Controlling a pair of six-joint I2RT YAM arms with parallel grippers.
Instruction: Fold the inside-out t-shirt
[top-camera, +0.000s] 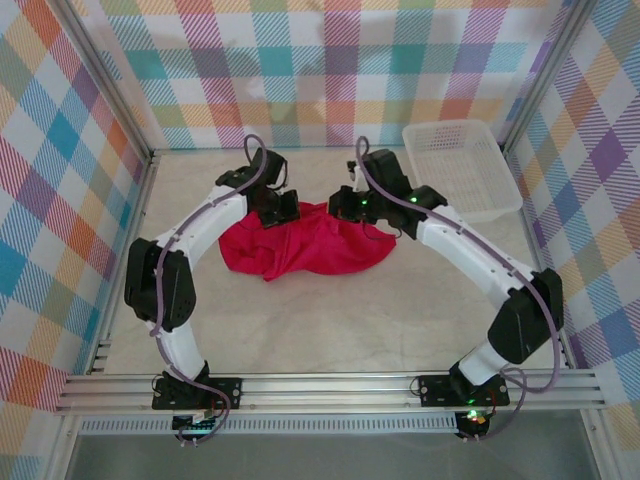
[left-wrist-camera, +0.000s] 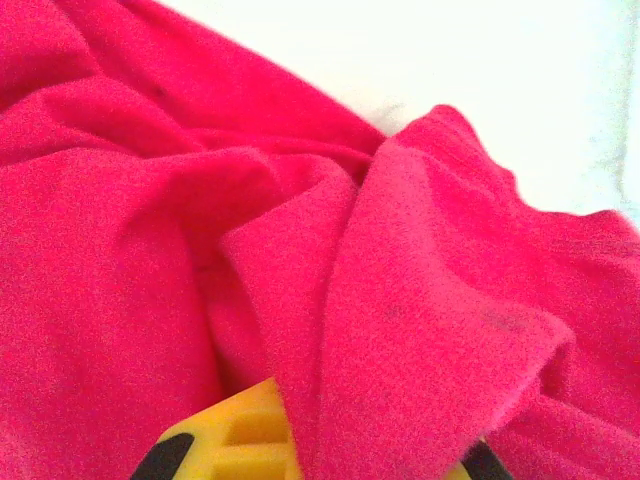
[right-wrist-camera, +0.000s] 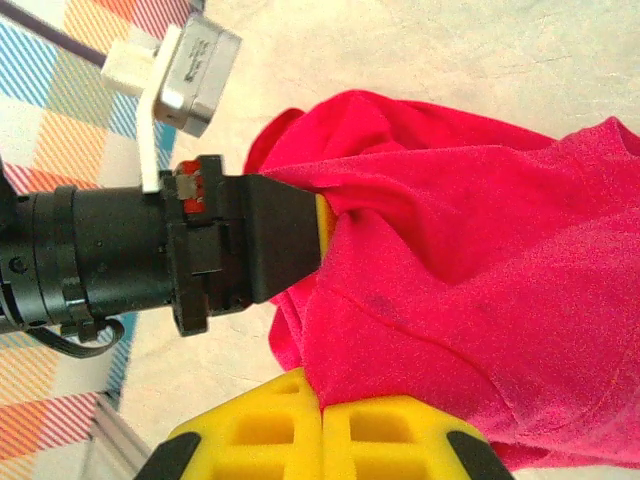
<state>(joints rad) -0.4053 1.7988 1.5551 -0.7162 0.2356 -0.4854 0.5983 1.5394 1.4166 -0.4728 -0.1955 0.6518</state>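
The inside-out t-shirt (top-camera: 300, 248) is a crumpled bright red heap on the pale table, between the two arms. My left gripper (top-camera: 284, 209) is at the heap's back edge, just left of the middle, shut on a fold of the cloth. In the left wrist view the red t-shirt (left-wrist-camera: 400, 300) drapes over a yellow finger (left-wrist-camera: 235, 440) and hides the tips. My right gripper (top-camera: 341, 206) is at the back edge, just right of the middle. In the right wrist view its yellow fingers (right-wrist-camera: 270, 430) are pressed together on the t-shirt (right-wrist-camera: 470, 280). The left gripper (right-wrist-camera: 322, 222) pinches the cloth just beyond.
A white mesh basket (top-camera: 455, 165) stands at the back right of the table. Checked walls enclose the table on three sides, and an aluminium rail (top-camera: 330, 385) runs along the near edge by the arm bases.
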